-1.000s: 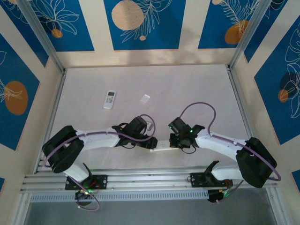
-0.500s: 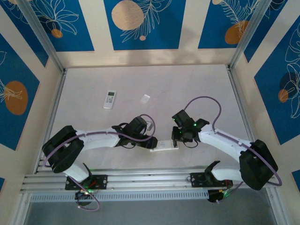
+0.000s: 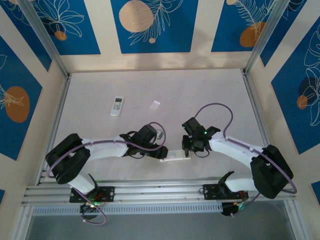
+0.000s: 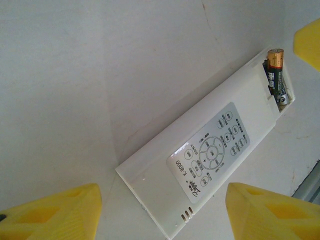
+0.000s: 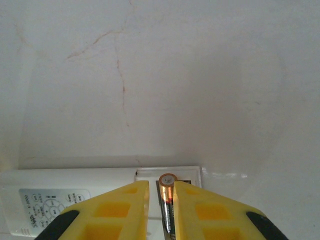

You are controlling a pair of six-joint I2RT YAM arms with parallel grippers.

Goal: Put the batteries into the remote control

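Note:
A white remote control [image 3: 175,155] lies buttons-up near the table's front edge, its battery bay open at the right end. One battery [image 4: 275,70], dark with a gold end, rests tilted in that bay, the gold tip poking past the end wall. My right gripper [image 3: 187,151] hovers over that end. Its yellow fingers stand narrowly apart along the battery [image 5: 167,181], with a thin gap on the left side. My left gripper [image 4: 162,210] is open, its fingers standing wide on either side of the remote's [image 4: 210,150] other end without touching it.
A second small white remote [image 3: 116,106] lies at the back left. A small pale flat piece [image 3: 155,104] lies to its right. The metal rail [image 3: 160,192] along the front edge runs just behind both arm bases.
My right wrist pulled back to the right off the remote's end, then eased slightly left again; its fingers parted a little. The left arm and the remote stayed still.

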